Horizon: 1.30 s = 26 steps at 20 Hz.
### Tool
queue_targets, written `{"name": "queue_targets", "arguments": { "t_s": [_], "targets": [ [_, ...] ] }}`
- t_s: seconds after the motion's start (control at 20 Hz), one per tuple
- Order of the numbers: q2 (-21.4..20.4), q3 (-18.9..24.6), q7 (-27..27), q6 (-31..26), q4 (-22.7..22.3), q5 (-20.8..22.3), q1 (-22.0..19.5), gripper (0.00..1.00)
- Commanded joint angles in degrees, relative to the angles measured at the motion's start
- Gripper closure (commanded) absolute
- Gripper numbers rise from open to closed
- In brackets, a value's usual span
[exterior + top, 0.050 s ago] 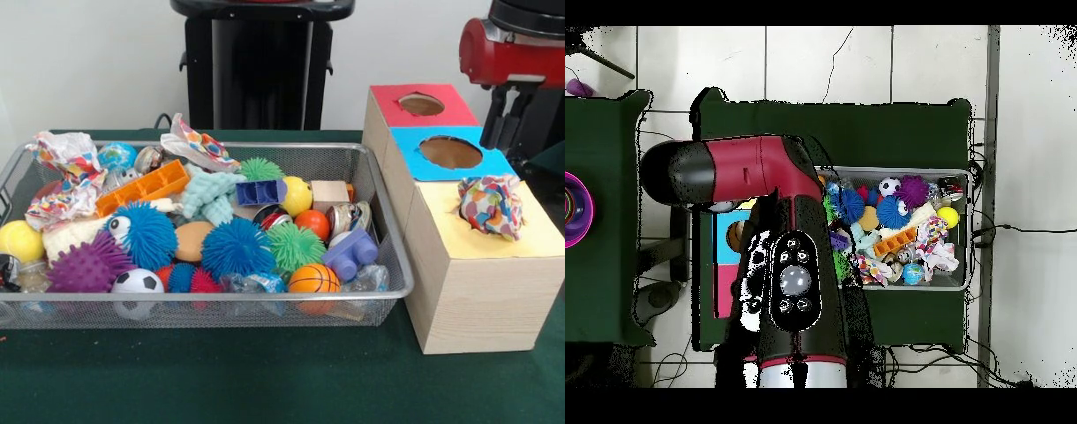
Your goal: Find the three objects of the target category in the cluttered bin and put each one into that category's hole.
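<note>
A crumpled wad of colourful patterned paper (491, 205) sits in the hole of the yellow top (538, 237) of the wooden box (481, 291). My gripper (504, 132) hangs above and behind it, over the far edge of the blue section; it is closed and holds nothing. The blue hole (450, 152) and red hole (421, 104) show dark, with nothing visible inside. Two similar patterned wads lie in the mesh bin (221, 305), one at the left (66, 163) and one at the back middle (199, 143). In the overhead view the arm (765, 180) hides the gripper and most of the box.
The bin is packed with spiky balls, a blue one (237, 247) and a purple one (88, 265), a small football (138, 283), a basketball (313, 278), blocks and an orange tray (141, 187). In the overhead view the bin (966, 230) lies right of the arm.
</note>
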State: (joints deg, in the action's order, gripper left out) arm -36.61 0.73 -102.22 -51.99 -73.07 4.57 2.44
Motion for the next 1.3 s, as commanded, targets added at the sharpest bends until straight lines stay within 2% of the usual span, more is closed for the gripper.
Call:
{"name": "queue_targets", "arguments": {
  "t_s": [0.05, 0.5, 1.3],
  "targets": [
    [2.73, 4.46, -1.64, 5.32, -5.99, 1.25, -1.45, 1.0],
    [3.68, 4.19, -3.22, 7.32, -6.41, 0.69, -1.05, 1.0],
    [6.93, 4.56, -5.49, 16.7, -9.91, 0.06, -1.36, 1.0]
  ]
}}
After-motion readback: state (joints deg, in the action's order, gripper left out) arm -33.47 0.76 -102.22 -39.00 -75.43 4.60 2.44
